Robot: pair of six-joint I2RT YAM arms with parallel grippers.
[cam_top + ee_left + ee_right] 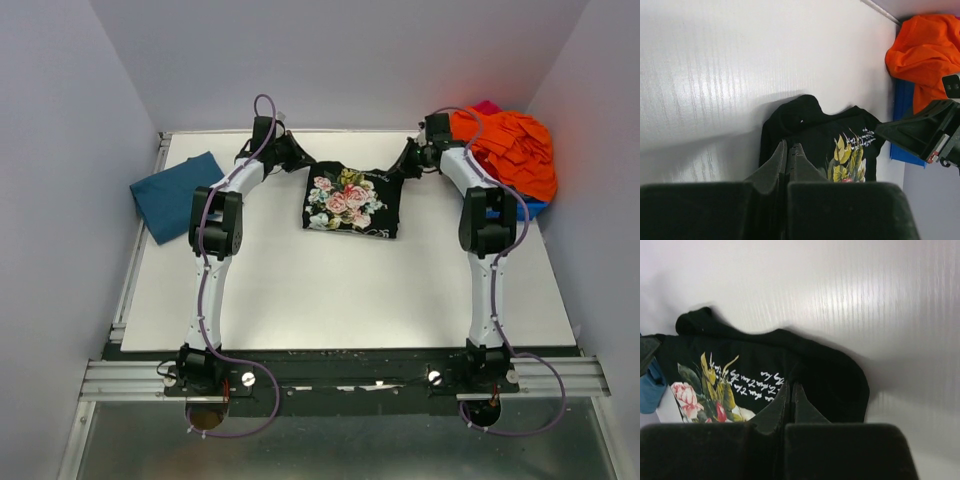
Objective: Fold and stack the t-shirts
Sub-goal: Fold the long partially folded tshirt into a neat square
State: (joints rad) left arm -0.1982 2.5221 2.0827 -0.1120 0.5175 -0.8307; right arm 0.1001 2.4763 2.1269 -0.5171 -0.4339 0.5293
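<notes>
While you look down from above, the black floral t-shirt [350, 200] lies at the upper centre of the counter [330, 290], print up. Your left gripper [297, 156] is pinched tight on its upper-left corner, and your right gripper [408, 160] is clamped on its upper-right corner. The teal t-shirt [175, 195] sits folded at the frame's left, well apart. Orange cloth [510, 150] is heaped at upper right.

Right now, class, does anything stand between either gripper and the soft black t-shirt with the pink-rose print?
Nothing visible does. The left gripper and the right gripper are each shut on a far corner of the black rose-print t-shirt, one at each side.
</notes>
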